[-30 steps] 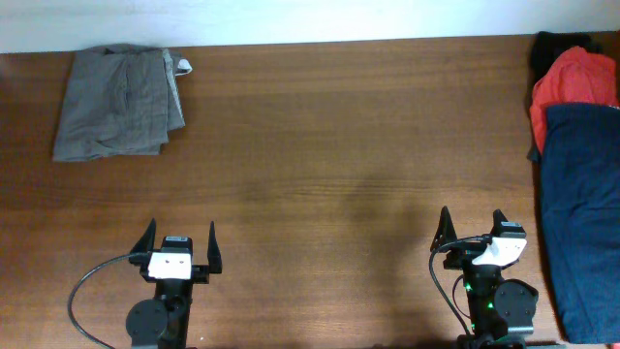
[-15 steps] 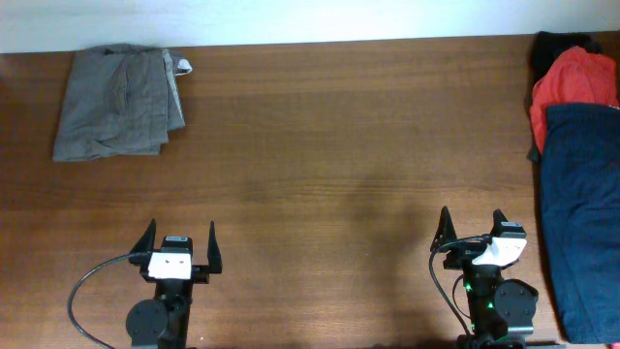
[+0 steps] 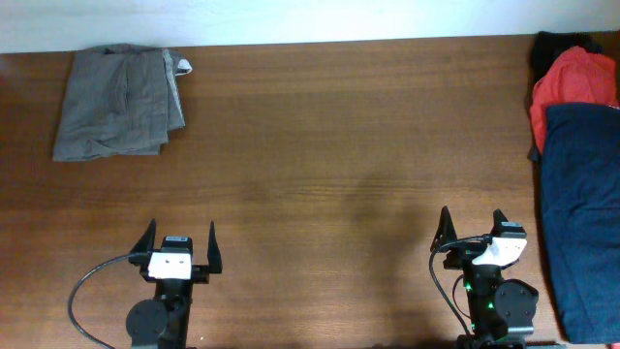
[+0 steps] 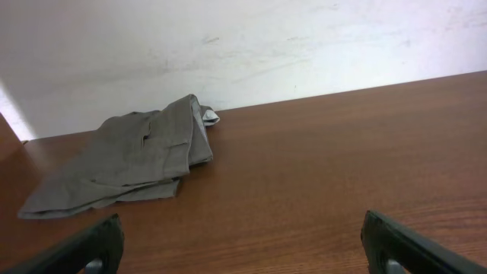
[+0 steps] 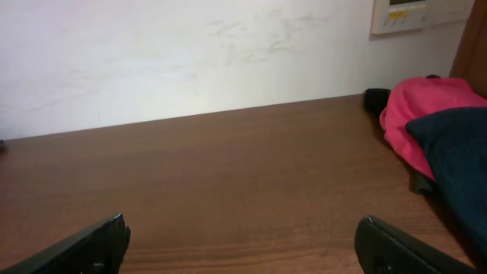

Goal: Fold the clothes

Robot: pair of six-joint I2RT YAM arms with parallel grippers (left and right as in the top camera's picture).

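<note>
The clothes lie in two places. A folded grey-khaki garment [image 3: 118, 102] rests at the far left corner of the table, also in the left wrist view [image 4: 125, 160]. At the right edge a dark navy blue garment [image 3: 581, 213] lies partly over a red one [image 3: 573, 79]; both show in the right wrist view, navy [image 5: 456, 144] and red [image 5: 422, 114]. My left gripper [image 3: 179, 236] stands open near the front edge, far from the grey garment, nothing between its fingers. My right gripper [image 3: 472, 223] is open too, just left of the navy garment, holding nothing.
A black piece of cloth [image 3: 554, 44] peeks out behind the red garment at the far right corner. The brown wooden table [image 3: 339, 145] ends at a white wall along the back. A black cable [image 3: 92, 281] loops beside the left arm's base.
</note>
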